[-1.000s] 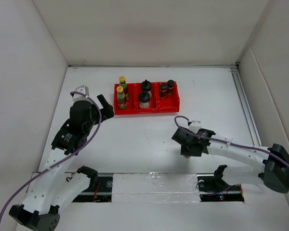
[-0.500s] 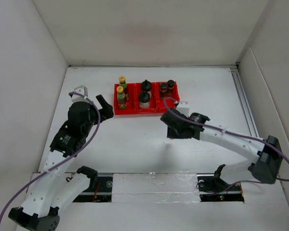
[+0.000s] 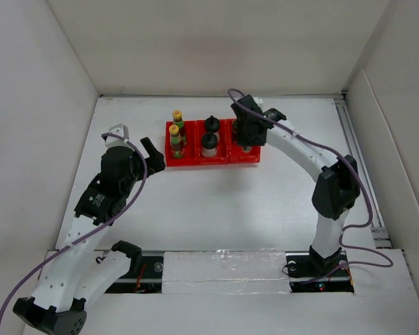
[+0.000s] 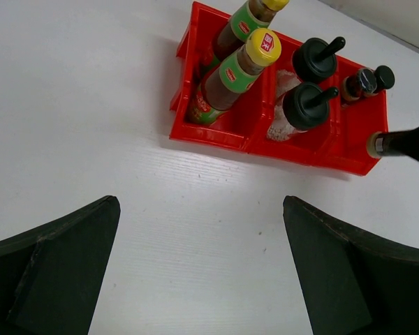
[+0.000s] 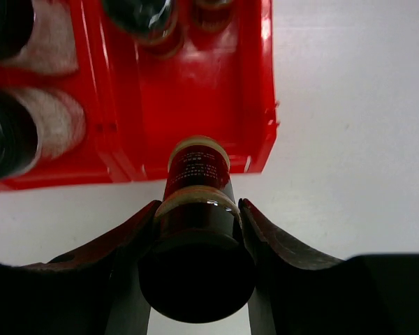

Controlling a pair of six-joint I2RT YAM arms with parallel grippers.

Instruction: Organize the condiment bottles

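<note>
A red three-compartment tray (image 3: 195, 161) stands at the back middle. Its left compartment holds two tall yellow-capped bottles (image 3: 175, 135). Its middle one holds two white jars with black lids (image 3: 209, 142). In the left wrist view two small dark-capped shakers (image 4: 363, 82) stand in the right compartment. My right gripper (image 3: 246, 137) is shut on a third dark-capped shaker (image 5: 195, 183) and holds it upright over the front edge of the right compartment (image 5: 258, 105). My left gripper (image 3: 152, 155) is open and empty, just left of the tray, with bare table between its fingers (image 4: 56, 265).
White walls enclose the table on the left, back and right. A metal rail (image 3: 356, 150) runs along the right side. The right arm (image 3: 307, 153) stretches from the near right across to the tray.
My right arm has swung from the near middle of the table up and back to the tray's right compartment, carrying the shaker. The left arm has barely moved.
</note>
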